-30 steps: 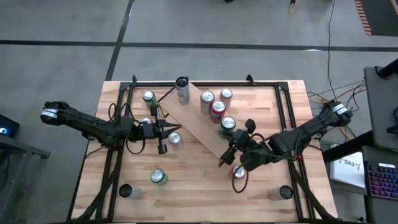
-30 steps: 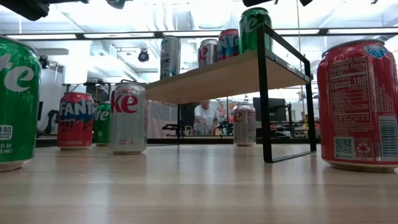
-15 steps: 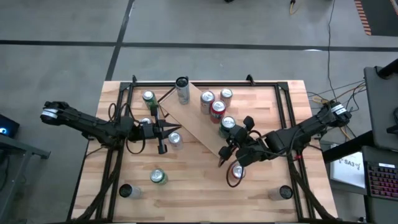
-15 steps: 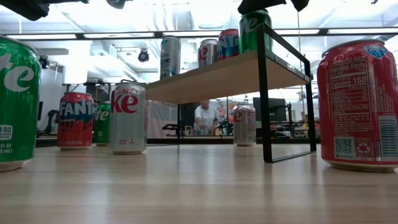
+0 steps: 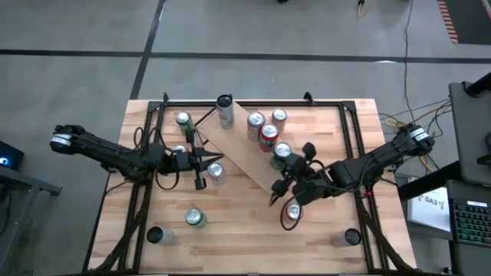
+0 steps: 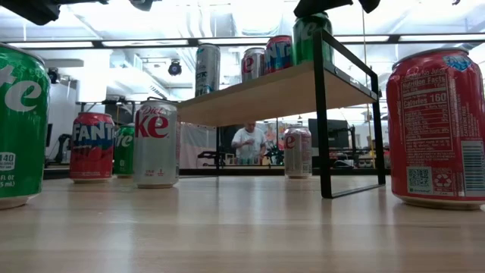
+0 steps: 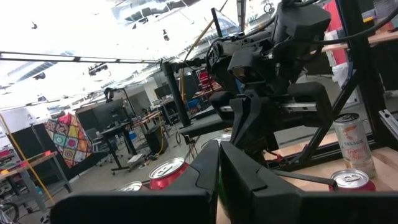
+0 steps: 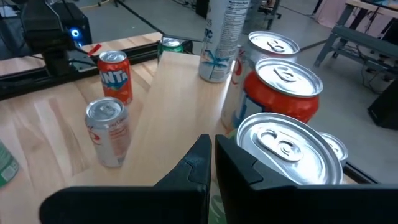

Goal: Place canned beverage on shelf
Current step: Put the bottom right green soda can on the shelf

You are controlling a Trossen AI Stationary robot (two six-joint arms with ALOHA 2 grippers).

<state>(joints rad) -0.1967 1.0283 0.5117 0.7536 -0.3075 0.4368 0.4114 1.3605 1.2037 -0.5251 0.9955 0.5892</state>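
The shelf (image 5: 244, 149), a light-wood board on black end frames, stands slantwise on the table. Several cans stand on it: a tall silver one (image 5: 225, 112), red ones (image 5: 268, 136) and a green can (image 5: 281, 152) at its right end (image 6: 311, 38). My right gripper (image 8: 212, 144) is shut and hangs over the board right beside the green can's top (image 8: 285, 149); the low view shows it just above that can (image 6: 333, 6). My left gripper (image 7: 218, 155) is shut and hovers left of the shelf (image 5: 209, 159), holding nothing. My right gripper has its shut fingers (image 8: 239, 163) close against the side of the green can's rim (image 8: 249, 134), coming slanting down along the shelf from its right end. I cannot tell whether they touch it. The can stands upright on the board.
Loose cans stand on the table: a silver Diet Coke can (image 5: 215, 172), a green one (image 5: 195, 218), a red one (image 5: 293, 211) just near of my right gripper, a Fanta can (image 8: 115, 74), and dark ones at the near corners (image 5: 156, 234). Black rails (image 5: 349, 130) frame the table.
My right gripper, still shut, has swung a little toward the table's far edge, closer to the green can on the shelf, and has uncovered the red can on the table beside it.
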